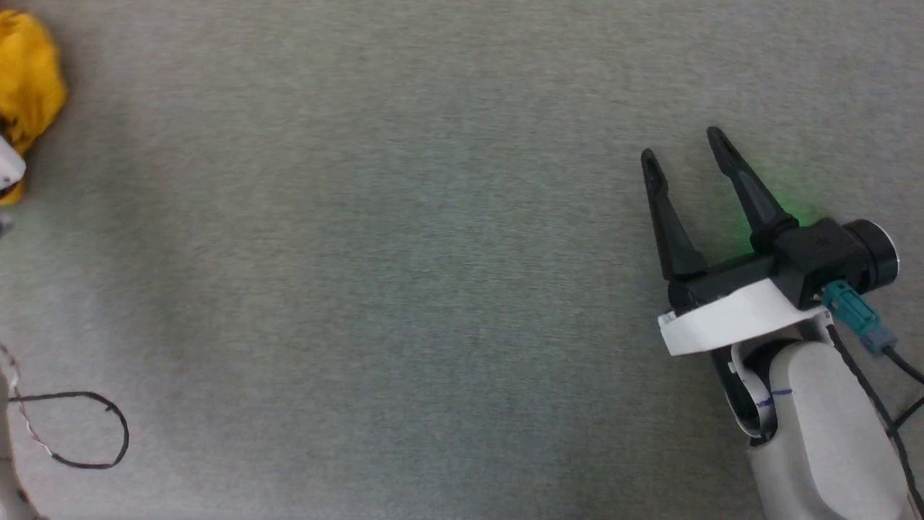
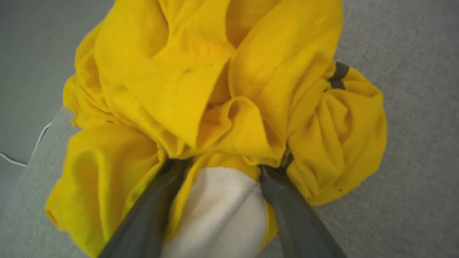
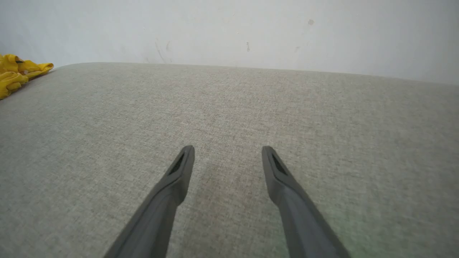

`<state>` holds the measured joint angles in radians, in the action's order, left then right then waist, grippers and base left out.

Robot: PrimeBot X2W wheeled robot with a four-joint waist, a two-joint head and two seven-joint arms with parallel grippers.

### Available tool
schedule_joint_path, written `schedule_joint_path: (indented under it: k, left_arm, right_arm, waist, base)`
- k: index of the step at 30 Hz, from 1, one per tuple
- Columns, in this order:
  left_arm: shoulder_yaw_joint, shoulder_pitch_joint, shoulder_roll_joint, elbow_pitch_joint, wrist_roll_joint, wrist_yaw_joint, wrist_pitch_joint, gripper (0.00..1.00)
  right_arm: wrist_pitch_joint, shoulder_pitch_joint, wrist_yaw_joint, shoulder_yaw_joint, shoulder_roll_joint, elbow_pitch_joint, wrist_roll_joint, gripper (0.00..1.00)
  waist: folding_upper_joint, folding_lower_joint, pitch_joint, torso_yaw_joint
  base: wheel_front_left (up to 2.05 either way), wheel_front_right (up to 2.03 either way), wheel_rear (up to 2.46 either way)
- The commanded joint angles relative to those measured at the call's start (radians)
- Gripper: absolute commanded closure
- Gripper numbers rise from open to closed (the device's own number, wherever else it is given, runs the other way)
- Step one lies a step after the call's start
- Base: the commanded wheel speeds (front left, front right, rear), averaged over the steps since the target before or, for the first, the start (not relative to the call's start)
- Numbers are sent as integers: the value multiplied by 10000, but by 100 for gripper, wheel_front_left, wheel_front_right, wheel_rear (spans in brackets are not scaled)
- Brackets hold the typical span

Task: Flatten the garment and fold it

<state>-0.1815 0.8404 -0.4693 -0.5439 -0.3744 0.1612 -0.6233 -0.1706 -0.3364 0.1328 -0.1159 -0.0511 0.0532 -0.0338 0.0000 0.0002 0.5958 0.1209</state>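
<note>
The garment (image 2: 200, 71) lies as a crumpled yellow heap bunched around the left tool (image 2: 219, 168). This tool's two fingers stand wide apart, their tips hidden under the folds, with a white part of the cloth between them. Rightward stretches the grey bench (image 1: 404, 260). The right tool (image 1: 681, 144) is over it, well apart from the garment, fingers spread on nothing.

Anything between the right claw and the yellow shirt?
Nothing: bare grey cloth surface runs from the right claw to the garment, seen in the head view and the right wrist view.
</note>
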Motion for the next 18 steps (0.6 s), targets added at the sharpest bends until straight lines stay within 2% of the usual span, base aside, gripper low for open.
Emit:
schedule_joint_path:
  k: [1,2,3,4,5,6,10,14,18]
  left_arm:
    - [-38,-287,-36,165,-52,70,-203,0]
    - [-61,-420,-63,321,-80,92,-337,0]
    - [-58,-557,-103,486,-85,92,-453,22]
    - [-44,-695,-124,644,-89,73,-523,52]
    - [-32,-815,-167,835,-83,42,-557,73]
    - [-1,-908,-211,1065,-24,1,-409,100]
    - [132,-1046,-647,1918,721,-18,1416,100]
    - [339,-749,-792,2287,1279,-33,3388,100]
    - [890,-142,-772,2433,1635,-413,4883,100]
  right_arm:
    - [-56,-135,-21,26,2,134,-64,0]
    - [-83,-127,-21,60,3,198,-70,0]
    - [-104,-115,-21,86,4,259,-73,0]
    - [-136,-96,-21,97,5,336,-69,0]
    - [-158,-72,-21,100,5,387,-88,0]
    - [-197,-37,-21,108,6,458,-117,0]
    - [-322,147,-21,129,7,733,-319,0]
    - [-440,464,-21,236,7,1006,-595,0]
    - [-498,900,-21,450,8,1171,-756,0]
  waist:
    - [0,-2,335,-610]
    - [0,-2,228,-601]
    - [0,-2,117,-585]
    - [0,-2,-66,-564]
    - [0,-2,-206,-547]
    - [0,-2,-420,-522]
    - [0,-2,-1333,-481]
    - [0,-2,-2352,-543]
    - [0,-2,-3236,-673]
  base:
    - [0,0,0]
    - [0,0,0]
    - [0,0,0]
    - [0,0,0]
    - [0,0,0]
    - [0,0,0]
    - [0,0,0]
    - [0,0,0]
    - [0,0,0]
